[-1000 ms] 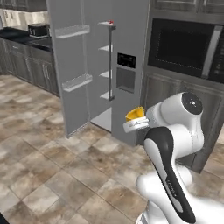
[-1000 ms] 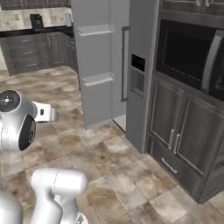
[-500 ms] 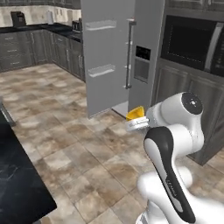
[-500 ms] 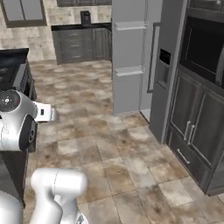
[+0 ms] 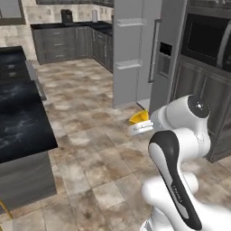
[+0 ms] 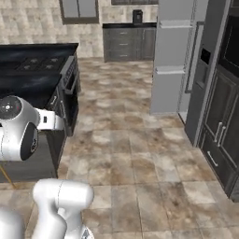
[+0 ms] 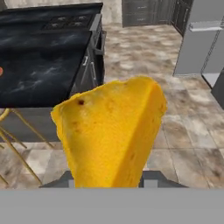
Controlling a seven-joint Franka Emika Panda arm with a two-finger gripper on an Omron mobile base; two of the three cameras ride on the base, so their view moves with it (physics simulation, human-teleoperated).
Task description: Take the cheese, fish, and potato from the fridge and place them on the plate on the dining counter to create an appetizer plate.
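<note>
Gripper (image 5: 140, 127) first: it is closed on the cheese (image 7: 111, 131), a yellow-orange wedge that stands up between the two dark tips in the hand view, thick end up and to the right, with a small dark speck near its upper left; in the left base view the same wedge (image 5: 139, 117) shows as a yellow patch just above the white hand, carried clear of the floor. From there, largest to smallest. The fridge (image 5: 135, 49) is the tall grey cabinet at the far right of the room, its door hanging open with pale bins on the inside, presumably left so for the two items yet to be fetched. The dining counter (image 5: 20, 117), a black veined top on a grey base, lies to the left in the left base view and fills the upper left of the hand view, so the hand appears to be pointed toward it, well apart from it across tan tiled floor (image 6: 135, 144). A range (image 6: 32, 63) with a dark cooktop adjoins the counter's far end. Thin yellow stool legs (image 7: 17, 144) stand by the counter's near side. A tiny red sliver at the left edge of the hand view may be the plate's rim; I cannot tell. Judging by this, the cheese is mid-carry, held upright so it stays seated.
</note>
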